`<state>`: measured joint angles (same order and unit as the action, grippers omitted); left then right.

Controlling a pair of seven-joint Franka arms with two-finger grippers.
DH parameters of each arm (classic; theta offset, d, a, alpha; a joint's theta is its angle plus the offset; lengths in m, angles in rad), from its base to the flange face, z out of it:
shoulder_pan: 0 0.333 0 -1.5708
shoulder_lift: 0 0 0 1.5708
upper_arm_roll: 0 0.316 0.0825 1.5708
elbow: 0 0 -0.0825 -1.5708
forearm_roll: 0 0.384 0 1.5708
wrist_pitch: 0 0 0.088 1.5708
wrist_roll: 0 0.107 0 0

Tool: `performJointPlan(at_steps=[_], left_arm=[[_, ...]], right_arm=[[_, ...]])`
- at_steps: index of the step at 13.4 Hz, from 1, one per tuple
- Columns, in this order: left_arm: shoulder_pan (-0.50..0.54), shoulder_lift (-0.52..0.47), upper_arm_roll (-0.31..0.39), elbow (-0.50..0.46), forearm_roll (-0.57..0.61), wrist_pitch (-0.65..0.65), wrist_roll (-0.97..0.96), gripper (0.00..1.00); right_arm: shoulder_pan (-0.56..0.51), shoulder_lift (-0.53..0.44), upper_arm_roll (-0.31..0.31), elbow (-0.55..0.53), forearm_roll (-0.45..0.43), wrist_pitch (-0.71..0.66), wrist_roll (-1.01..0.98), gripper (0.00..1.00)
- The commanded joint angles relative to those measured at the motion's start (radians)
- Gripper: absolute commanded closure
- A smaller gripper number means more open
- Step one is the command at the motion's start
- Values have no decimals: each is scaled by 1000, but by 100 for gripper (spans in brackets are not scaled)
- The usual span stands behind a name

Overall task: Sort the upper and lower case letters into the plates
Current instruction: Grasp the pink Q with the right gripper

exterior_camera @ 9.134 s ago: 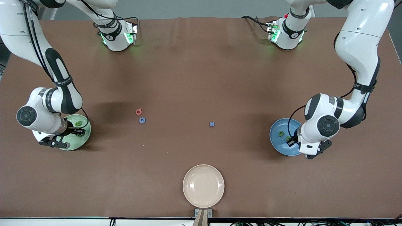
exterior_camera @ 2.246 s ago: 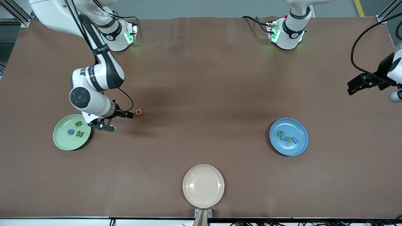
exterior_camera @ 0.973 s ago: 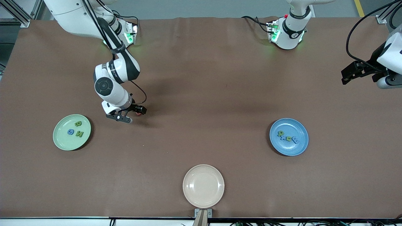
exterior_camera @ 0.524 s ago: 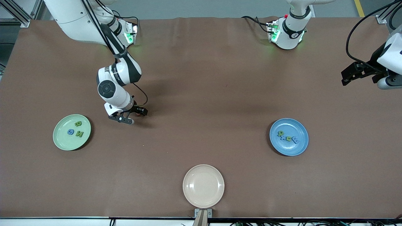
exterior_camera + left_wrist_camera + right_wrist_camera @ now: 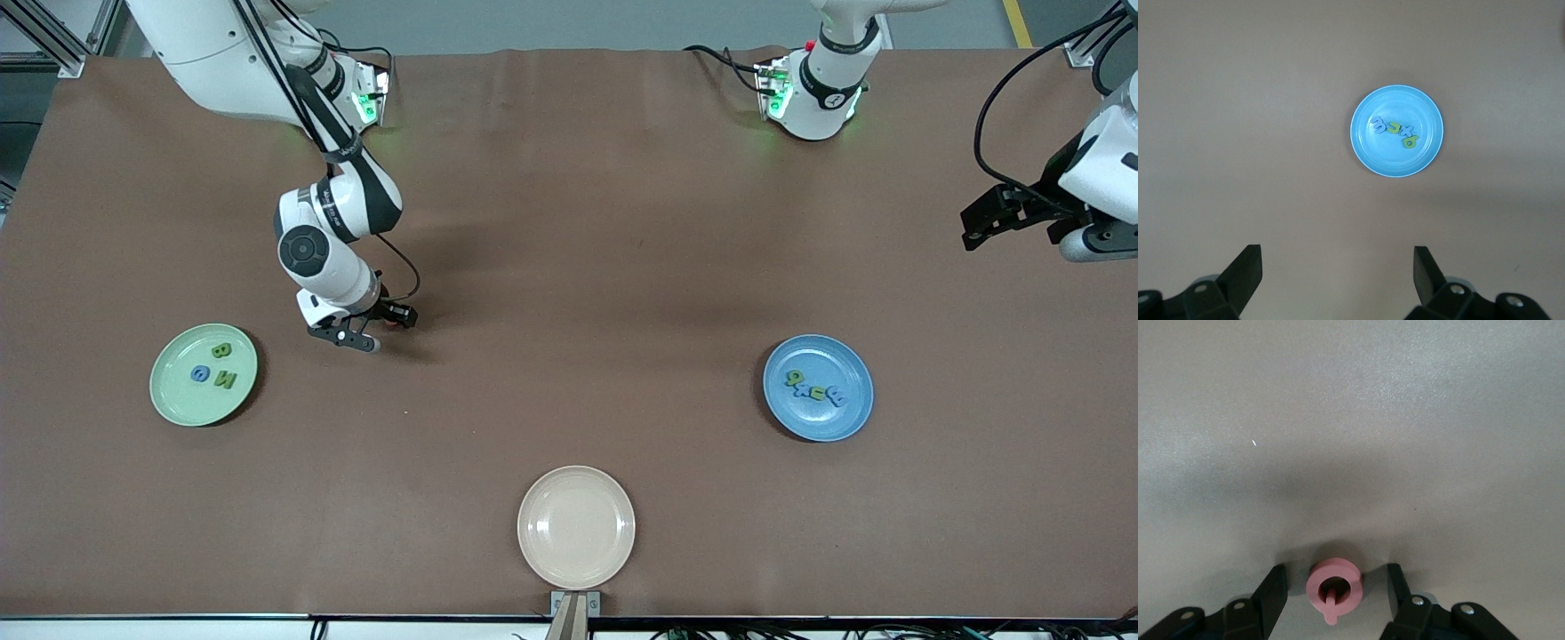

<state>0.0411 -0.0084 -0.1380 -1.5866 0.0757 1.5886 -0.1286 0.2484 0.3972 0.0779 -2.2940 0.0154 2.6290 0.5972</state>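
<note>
Pink letter (image 5: 1334, 588) seen low-centre in right wrist view, on table, flanked by right gripper (image 5: 1335, 592); jaws part-open, not touching. Judged light, rigid; best pinched across ring. Left gripper (image 5: 1337, 277) wide open, empty, parked high.

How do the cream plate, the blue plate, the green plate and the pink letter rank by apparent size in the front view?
1. Cream plate, largest, though nearest the camera.
2. Blue plate and green plate: look alike, no ranking.
3. Pink letter, far smallest, mostly hidden by the right tool.

Brown table (image 5: 569, 267): mint plate (image 5: 173, 400), blue plate (image 5: 853, 418), beige plate (image 5: 576, 526), pink letter (image 5: 1334, 587).
</note>
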Motion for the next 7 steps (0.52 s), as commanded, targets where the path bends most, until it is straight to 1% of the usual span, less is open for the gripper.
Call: performJointPlan(at_steps=[1,3,5,7], left_arm=[[0,-10,3,-7,-17,14,18,0],[0,-12,3,-7,-17,24,17,0],[2,-10,3,-9,-17,43,17,0],[0,-2,3,-10,-17,70,17,0]], right_arm=[[15,-3,-7,-13,9,3,18,45],[15,-3,-7,-12,9,3,18,55],[15,-3,-7,-12,9,3,18,68],[15,-6,-7,-12,9,2,18,78]])
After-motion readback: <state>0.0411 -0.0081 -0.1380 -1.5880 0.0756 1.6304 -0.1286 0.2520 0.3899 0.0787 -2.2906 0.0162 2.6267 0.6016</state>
